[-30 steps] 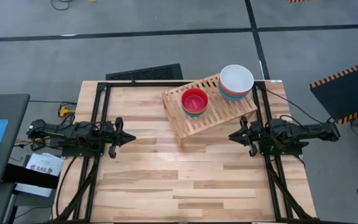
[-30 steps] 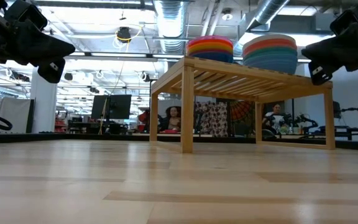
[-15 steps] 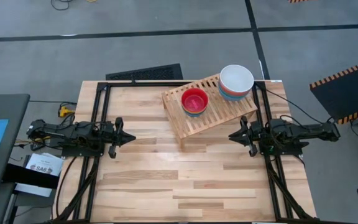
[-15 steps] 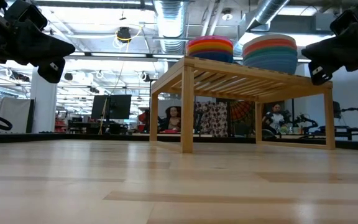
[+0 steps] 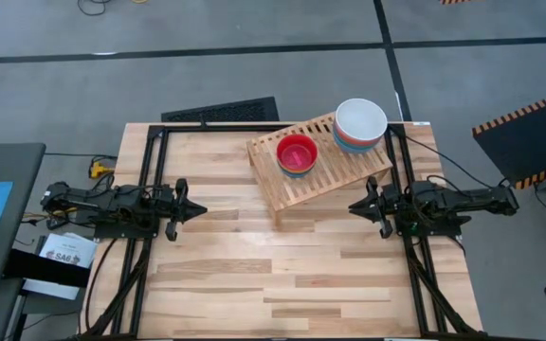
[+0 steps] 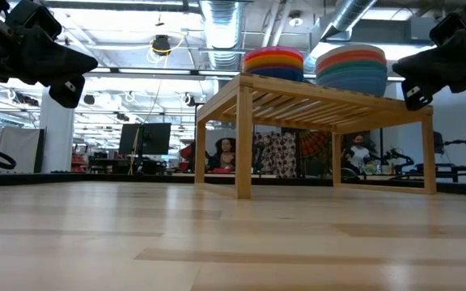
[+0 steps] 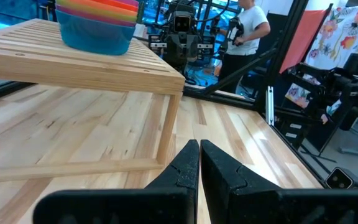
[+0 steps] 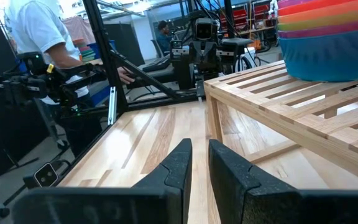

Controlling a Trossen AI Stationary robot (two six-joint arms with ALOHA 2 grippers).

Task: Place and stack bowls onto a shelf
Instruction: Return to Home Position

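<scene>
The shelf, a light wooden slatted rack, stands on its legs at the table's far right. Two stacks of bowls rest on its slats: a small stack with a red bowl on top and a larger stack with a white bowl on top. The low view shows both stacks with their coloured rims. My left gripper hovers at the table's left edge, shut and empty, pointing level. My right gripper hovers at the right edge beside the shelf, slightly open with nothing between its fingers.
Black frame rails run along the table's left, right and far sides. A dark flat mat lies beyond the far edge. Bare tabletop spreads across the near half. People and other equipment show in the room beyond.
</scene>
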